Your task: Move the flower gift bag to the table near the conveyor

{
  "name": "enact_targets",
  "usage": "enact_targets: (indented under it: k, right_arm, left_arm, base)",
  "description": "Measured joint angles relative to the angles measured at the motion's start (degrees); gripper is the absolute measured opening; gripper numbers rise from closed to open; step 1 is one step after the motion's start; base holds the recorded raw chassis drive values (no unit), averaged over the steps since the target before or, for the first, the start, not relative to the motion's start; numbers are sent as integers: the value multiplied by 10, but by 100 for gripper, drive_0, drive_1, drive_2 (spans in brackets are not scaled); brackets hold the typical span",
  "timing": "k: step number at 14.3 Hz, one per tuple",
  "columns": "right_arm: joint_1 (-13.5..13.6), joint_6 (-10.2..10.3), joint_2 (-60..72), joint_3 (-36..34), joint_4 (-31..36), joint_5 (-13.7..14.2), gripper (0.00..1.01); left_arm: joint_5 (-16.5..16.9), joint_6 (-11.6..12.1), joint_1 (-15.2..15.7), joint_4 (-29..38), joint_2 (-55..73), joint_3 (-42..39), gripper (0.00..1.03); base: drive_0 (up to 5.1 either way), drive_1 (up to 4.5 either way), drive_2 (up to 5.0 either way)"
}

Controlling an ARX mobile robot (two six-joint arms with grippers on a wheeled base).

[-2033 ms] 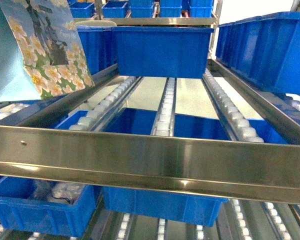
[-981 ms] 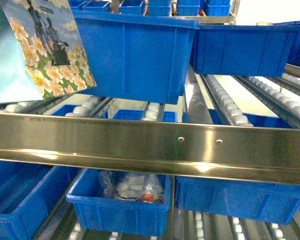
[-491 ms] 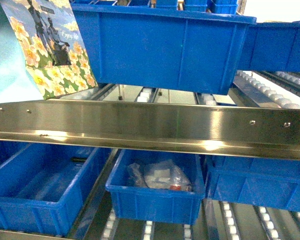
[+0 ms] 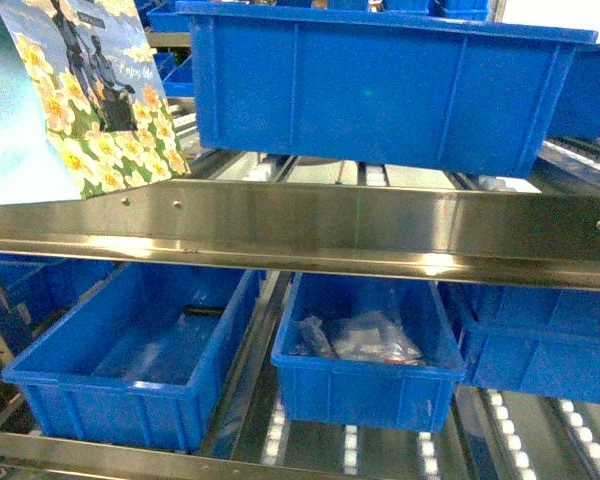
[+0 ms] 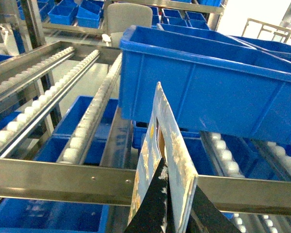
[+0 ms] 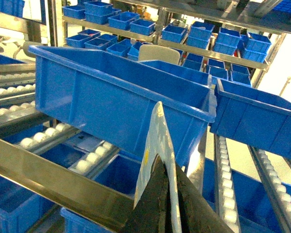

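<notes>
The flower gift bag [image 4: 80, 90], pale blue with a panel of yellow-white blossoms, hangs at the upper left of the head view, in front of the conveyor rack. Neither gripper shows in that view. In the left wrist view my left gripper [image 5: 177, 187] is shut on the bag's [image 5: 160, 126] top edge. In the right wrist view my right gripper [image 6: 169, 167] is shut on a thin pale wall of the bag [image 6: 155, 131]. Roller rails of the conveyor [image 5: 82, 131] slope through the rack on both sides [image 6: 223, 184]. The table is out of view.
A steel cross rail [image 4: 330, 235] spans the rack just below the bag. A large blue bin [image 4: 380, 85] sits on the rollers behind it. Lower down stand an empty blue bin [image 4: 140, 350] and one holding plastic packets [image 4: 365, 370]. More bins fill the far shelves [image 6: 184, 34].
The rack has slid to the right and upward in the head view, showing more of the lower shelf. The bag keeps its place at the upper left.
</notes>
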Motion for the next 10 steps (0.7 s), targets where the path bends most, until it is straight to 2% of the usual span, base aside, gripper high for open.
enact_targets:
  k: [10]
  right_arm:
    - [0,0,0,0,-1,0,2]
  left_arm:
    - [0,0,0,-2,0,0,2]
  base:
    - [-462,87,390]
